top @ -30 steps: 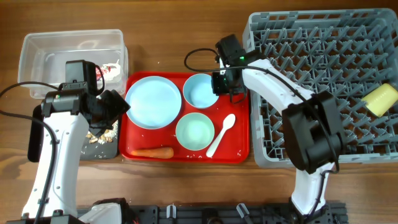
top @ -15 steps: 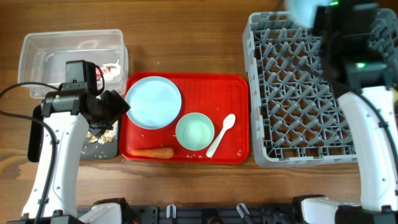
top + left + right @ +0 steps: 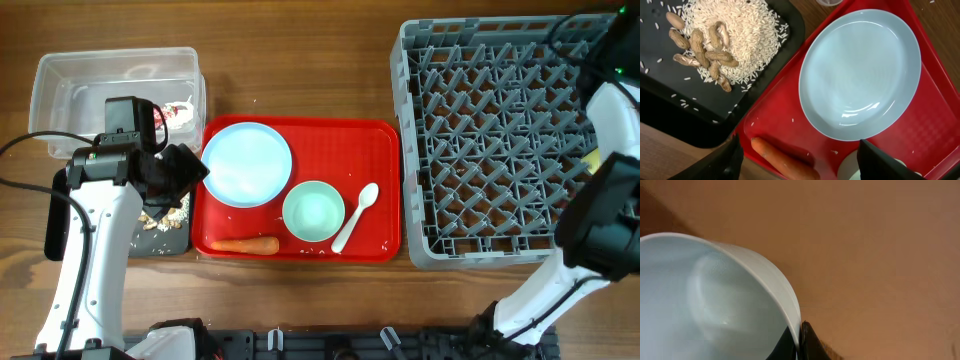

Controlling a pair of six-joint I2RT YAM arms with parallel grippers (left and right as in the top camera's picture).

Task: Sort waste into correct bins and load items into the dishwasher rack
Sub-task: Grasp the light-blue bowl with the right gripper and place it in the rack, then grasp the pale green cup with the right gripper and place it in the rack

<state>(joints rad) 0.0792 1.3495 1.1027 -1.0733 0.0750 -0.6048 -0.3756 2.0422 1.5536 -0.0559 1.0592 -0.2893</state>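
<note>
Currently my right gripper is pinched almost closed on the thin, glossy rim of the light blue bowl, with only blurred brown wood behind it. Overhead, that arm sits at the far right edge, past the dishwasher rack, a grey plastic grid of upright pegs. My left gripper hangs spread wide and empty just by the left edge of the red tray. Its fingers frame the smooth round light blue plate and the carrot lying just beside it. Alongside, the matte black tray holds loose rice and knobbly peanuts. The pale green bowl and white spoon rest on the red tray. The crumpled wrapper sits in the clear tub.
</note>
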